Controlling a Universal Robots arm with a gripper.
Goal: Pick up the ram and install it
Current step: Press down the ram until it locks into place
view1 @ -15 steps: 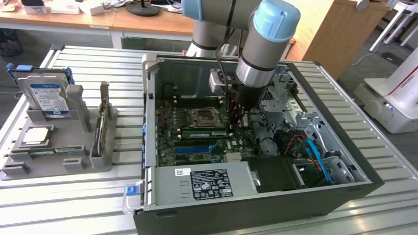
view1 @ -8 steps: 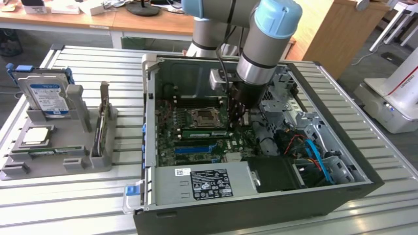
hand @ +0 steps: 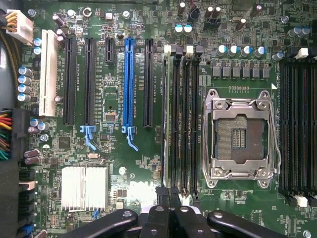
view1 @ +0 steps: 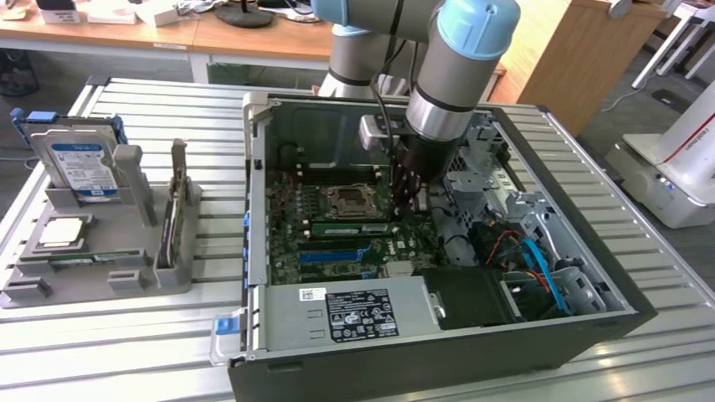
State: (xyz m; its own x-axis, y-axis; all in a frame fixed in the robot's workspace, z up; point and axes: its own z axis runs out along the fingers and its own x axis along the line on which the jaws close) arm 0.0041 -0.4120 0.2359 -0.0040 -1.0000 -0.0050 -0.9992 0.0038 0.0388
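One ram (view1: pixel 353 228) stick sits in its slot beside the empty processor socket (view1: pixel 348 202); the gripper (view1: pixel 408 205) hangs above it, jaws shut with nothing between; to seat it well, I'd press squarely along the edge

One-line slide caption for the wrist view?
Shut gripper poised over the ram standing in its motherboard slot beside the empty processor socket.

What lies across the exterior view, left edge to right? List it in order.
Hard drive with a blue-white label standing in the grey holder → processor chip lying in that holder → open computer case → empty processor socket → robot arm reaching into the case → blue cable.
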